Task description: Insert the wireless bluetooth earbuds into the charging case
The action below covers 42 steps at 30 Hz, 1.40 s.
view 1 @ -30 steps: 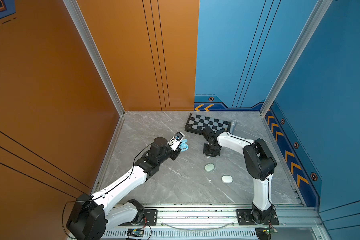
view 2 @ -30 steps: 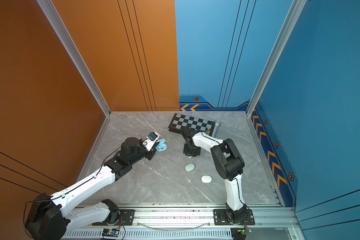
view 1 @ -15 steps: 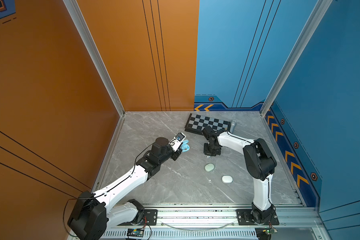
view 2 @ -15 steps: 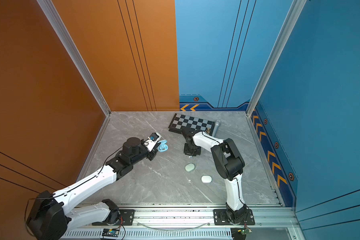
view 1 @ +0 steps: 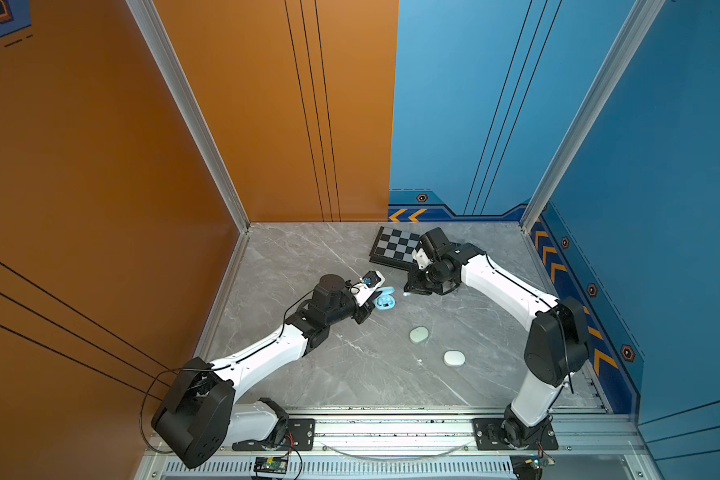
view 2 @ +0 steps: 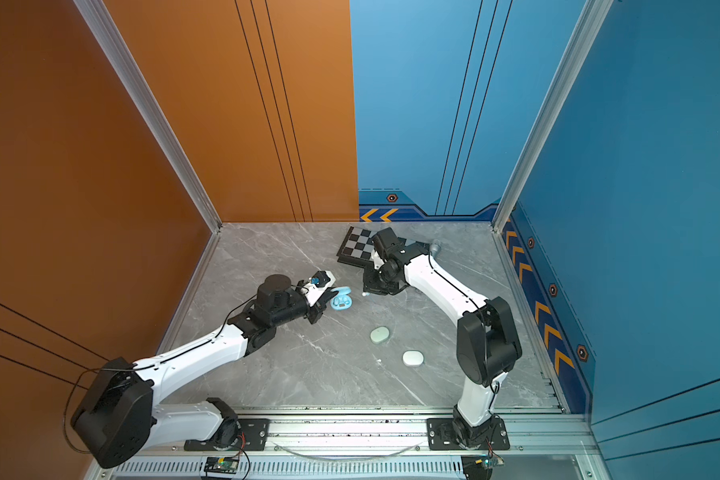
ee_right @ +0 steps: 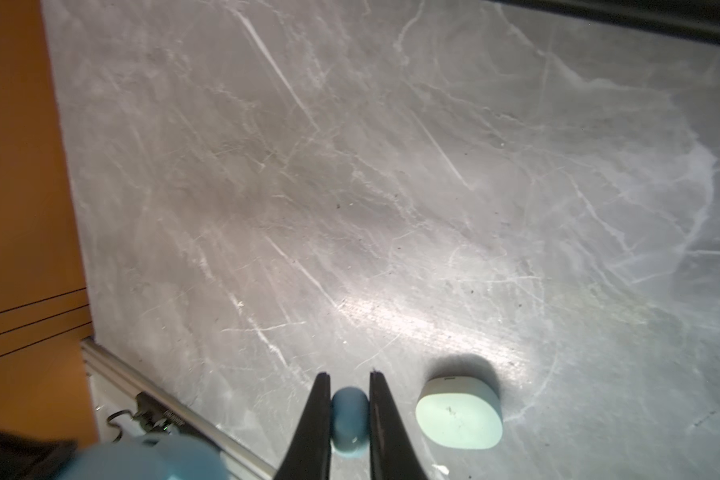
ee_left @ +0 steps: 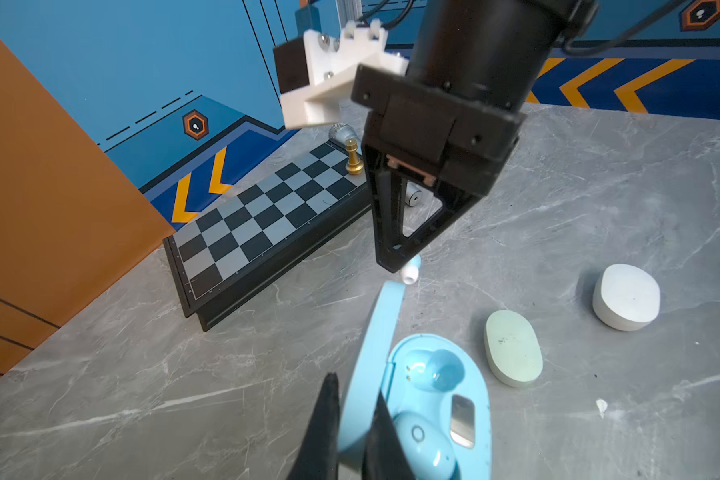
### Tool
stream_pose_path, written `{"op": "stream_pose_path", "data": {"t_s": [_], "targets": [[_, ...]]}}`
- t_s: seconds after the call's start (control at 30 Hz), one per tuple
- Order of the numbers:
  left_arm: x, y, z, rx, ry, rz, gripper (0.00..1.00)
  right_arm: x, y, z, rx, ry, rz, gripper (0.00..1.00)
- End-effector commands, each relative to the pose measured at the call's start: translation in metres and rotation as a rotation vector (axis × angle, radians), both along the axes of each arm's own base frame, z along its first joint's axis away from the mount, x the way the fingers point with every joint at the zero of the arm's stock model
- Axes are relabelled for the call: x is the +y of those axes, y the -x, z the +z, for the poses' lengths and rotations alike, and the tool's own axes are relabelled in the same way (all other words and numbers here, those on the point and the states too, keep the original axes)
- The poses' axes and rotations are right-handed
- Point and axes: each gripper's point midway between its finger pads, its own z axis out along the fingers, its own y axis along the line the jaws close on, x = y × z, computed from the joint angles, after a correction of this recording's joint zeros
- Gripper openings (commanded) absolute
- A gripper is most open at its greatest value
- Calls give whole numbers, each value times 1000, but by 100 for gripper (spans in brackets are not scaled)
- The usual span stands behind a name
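The light blue charging case (ee_left: 470, 374) is held open above the grey table, seen in both top views (view 1: 385, 298) (view 2: 341, 298). One light blue earbud (ee_left: 425, 444) sits in a slot of the case. The other slot (ee_left: 437, 370) is empty. My left gripper (ee_left: 355, 386) (view 1: 375, 301) is shut on the case's raised lid (ee_left: 385, 324). My right gripper (ee_right: 350, 374) (ee_left: 393, 264) (view 1: 408, 291) is shut on a second light blue earbud (ee_right: 350, 419) with a white tip (ee_left: 409, 274). It holds this earbud over the table, just beyond the lid's far end.
A closed mint green case (view 1: 419, 335) (ee_right: 460, 415) and a closed white case (view 1: 454, 358) (ee_left: 626, 297) lie nearer the front. A chessboard (view 1: 393, 247) (ee_left: 262, 224) lies at the back with a gold chess piece (ee_left: 353, 158) on it. A small white fragment (ee_left: 601, 405) lies near the mint case.
The left arm has shifted slightly with the case lid in its grip. The right gripper has risen beside the case.
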Motion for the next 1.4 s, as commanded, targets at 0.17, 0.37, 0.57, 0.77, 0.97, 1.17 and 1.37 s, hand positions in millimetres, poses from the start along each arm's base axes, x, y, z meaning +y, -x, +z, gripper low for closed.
{"op": "stream_pose_path", "data": {"t_s": [0.17, 0.37, 0.57, 0.77, 0.97, 1.17, 1.37], "targets": [[-13, -3, 22, -52, 35, -45, 0, 19, 28, 38, 25, -118, 107, 6], [-14, -6, 25, -59, 37, -37, 0, 26, 36, 39, 38, -133, 138, 6], [-17, -6, 25, -60, 34, -40, 0, 30, 35, 42, 35, -138, 137, 7], [-20, -7, 24, -59, 31, -40, 0, 31, 35, 39, 42, -131, 131, 9], [-22, -6, 24, -60, 29, -44, 0, 33, 36, 38, 48, -131, 129, 16], [-22, -7, 24, -60, 28, -41, 0, 32, 34, 38, 48, -129, 117, 21], [-22, -6, 23, -59, 27, -42, 0, 31, 33, 38, 47, -127, 108, 23]]}}
